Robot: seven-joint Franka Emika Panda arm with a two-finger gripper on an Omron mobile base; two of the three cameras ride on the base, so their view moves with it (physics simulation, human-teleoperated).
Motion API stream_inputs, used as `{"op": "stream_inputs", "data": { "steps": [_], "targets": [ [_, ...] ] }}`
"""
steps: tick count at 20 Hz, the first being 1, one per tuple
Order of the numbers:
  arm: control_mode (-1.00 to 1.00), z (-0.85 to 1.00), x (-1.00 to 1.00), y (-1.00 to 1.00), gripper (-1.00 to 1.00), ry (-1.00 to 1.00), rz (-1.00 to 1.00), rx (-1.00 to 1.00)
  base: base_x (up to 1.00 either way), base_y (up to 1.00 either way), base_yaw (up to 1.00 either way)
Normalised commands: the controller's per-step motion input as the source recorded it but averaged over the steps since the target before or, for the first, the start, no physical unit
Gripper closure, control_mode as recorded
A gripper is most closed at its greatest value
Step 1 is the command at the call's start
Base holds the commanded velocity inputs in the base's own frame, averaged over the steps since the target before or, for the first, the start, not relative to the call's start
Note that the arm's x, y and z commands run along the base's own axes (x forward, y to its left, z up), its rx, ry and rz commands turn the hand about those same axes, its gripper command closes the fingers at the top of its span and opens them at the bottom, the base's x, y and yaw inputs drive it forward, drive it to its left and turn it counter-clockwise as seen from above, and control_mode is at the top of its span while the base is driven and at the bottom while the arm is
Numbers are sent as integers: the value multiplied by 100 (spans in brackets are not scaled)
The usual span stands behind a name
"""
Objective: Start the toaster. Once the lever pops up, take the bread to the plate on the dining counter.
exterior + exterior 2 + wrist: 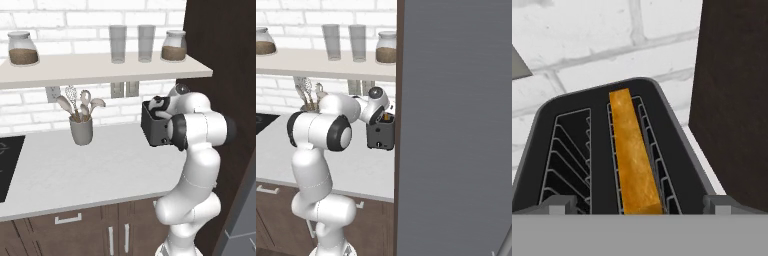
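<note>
Bread (632, 155) in toaster (682, 150), below gripper (637, 205)

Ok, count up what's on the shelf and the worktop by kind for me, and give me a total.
Jars with brown contents: 2, one at the shelf's left end and one at its right end
Clear glasses: 2, side by side
Utensil cup: 1
Toaster: 1
Bread slice, in the toaster's slot: 1
Total: 7
</note>
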Motion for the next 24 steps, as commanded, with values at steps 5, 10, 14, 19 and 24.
{"op": "stream_inputs", "data": {
  "steps": [5,10,14,19,24],
  "targets": [
    [-100,0,3,-2,-100,-4,0,0,0,0,0],
    [-100,0,4,-4,-100,-3,0,0,0,0,0],
    [-100,0,4,0,100,-4,0,0,0,0,0],
    [-100,0,0,-4,100,-4,0,0,0,0,0],
    [-100,0,0,-12,100,-6,0,1,0,0,0]
  ]
}}
